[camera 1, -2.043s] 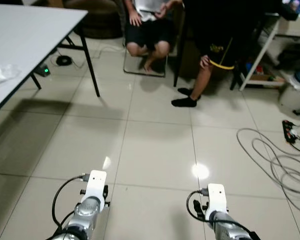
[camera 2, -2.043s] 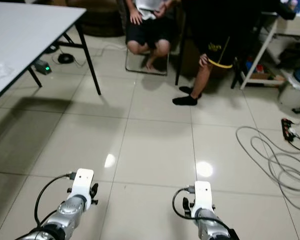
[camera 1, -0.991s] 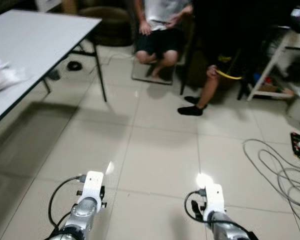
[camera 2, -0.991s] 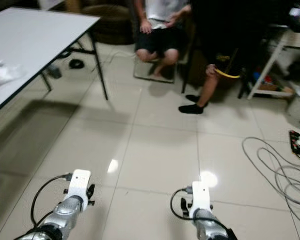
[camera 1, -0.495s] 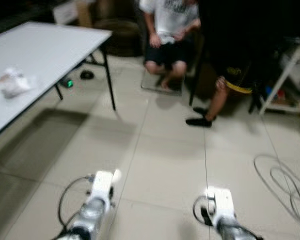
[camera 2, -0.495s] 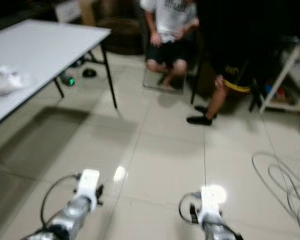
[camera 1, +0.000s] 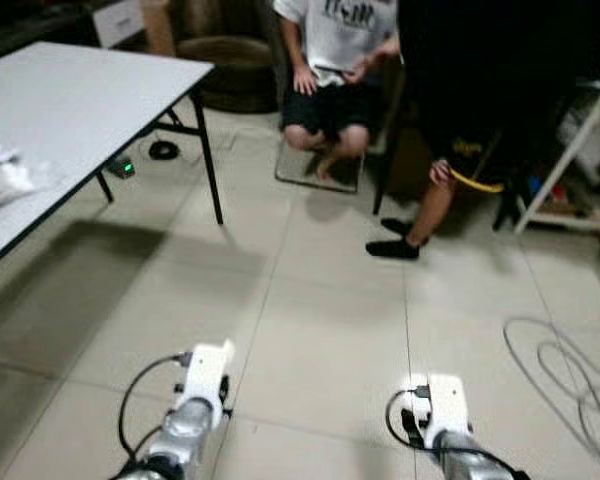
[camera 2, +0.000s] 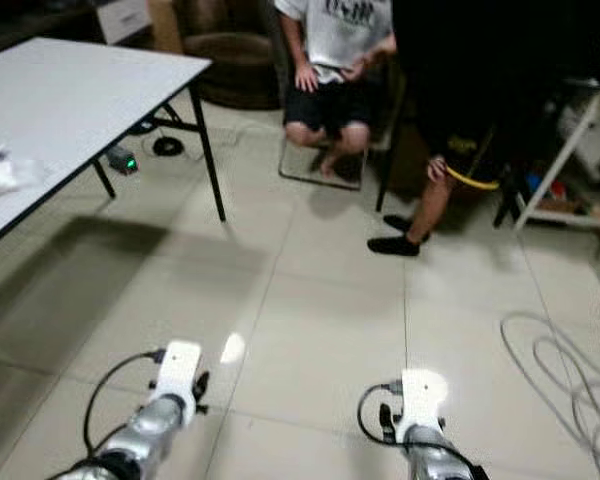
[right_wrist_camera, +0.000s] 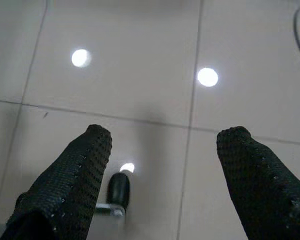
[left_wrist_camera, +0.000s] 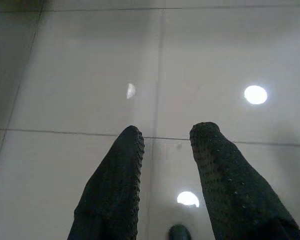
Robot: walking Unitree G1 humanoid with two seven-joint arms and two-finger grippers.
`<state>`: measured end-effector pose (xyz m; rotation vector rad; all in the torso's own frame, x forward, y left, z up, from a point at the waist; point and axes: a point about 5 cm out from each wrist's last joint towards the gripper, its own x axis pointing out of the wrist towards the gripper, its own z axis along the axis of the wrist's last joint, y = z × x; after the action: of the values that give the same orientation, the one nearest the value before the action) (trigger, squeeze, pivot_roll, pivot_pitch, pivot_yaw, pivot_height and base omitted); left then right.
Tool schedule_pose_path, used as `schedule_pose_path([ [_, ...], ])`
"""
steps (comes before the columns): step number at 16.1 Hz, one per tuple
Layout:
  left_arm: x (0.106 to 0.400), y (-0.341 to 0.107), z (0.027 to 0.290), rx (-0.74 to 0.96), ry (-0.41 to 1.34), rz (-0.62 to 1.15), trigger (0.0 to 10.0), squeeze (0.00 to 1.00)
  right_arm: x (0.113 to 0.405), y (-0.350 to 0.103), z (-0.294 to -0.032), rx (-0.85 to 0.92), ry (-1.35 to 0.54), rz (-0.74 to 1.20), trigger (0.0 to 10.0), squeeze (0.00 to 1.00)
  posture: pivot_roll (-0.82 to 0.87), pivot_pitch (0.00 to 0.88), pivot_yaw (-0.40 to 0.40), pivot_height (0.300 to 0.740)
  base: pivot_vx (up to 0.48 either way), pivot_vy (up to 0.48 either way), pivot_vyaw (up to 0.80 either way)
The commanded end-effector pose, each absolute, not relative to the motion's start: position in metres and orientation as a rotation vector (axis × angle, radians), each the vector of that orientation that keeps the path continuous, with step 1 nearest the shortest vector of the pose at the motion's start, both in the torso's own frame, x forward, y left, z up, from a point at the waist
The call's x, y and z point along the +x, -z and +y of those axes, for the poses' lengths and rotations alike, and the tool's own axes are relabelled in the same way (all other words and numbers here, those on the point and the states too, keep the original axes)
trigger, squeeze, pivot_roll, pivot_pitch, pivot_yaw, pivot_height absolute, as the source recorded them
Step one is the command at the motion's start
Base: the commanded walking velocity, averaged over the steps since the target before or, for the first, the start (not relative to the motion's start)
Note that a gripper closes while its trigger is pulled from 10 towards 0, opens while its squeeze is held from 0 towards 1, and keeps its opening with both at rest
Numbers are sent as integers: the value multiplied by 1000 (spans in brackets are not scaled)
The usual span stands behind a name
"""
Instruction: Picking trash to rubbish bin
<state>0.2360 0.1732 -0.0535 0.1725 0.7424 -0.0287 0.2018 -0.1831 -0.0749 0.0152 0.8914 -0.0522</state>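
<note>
A crumpled clear plastic wrapper lies on the white table at the far left. Both of my arms are held low over the tiled floor, left wrist and right wrist near the bottom of the eye views. In the left wrist view my left gripper is open, with only bare tile between its fingers. In the right wrist view my right gripper is open wider, also holding nothing.
A seated person and a standing person in black are ahead, one black-socked foot on the floor. Loose cables lie at the right, a white rack behind them. A black table leg stands at left.
The whole picture has shifted, so the camera moved: the table and the people now sit closer and more fully in view. Both arms keep the same pose and hold nothing.
</note>
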Motion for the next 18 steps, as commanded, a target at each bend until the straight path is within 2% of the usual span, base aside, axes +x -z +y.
schedule_pose_path([
  [1,236,52,183,189,6,745,10000,0,206,74,-174,32,39,884,10000,0,40,38,-27,740,368,0,0],
  [18,238,52,183,183,2,743,10000,0,207,73,-175,36,47,880,10000,0,42,54,-31,740,371,0,0],
])
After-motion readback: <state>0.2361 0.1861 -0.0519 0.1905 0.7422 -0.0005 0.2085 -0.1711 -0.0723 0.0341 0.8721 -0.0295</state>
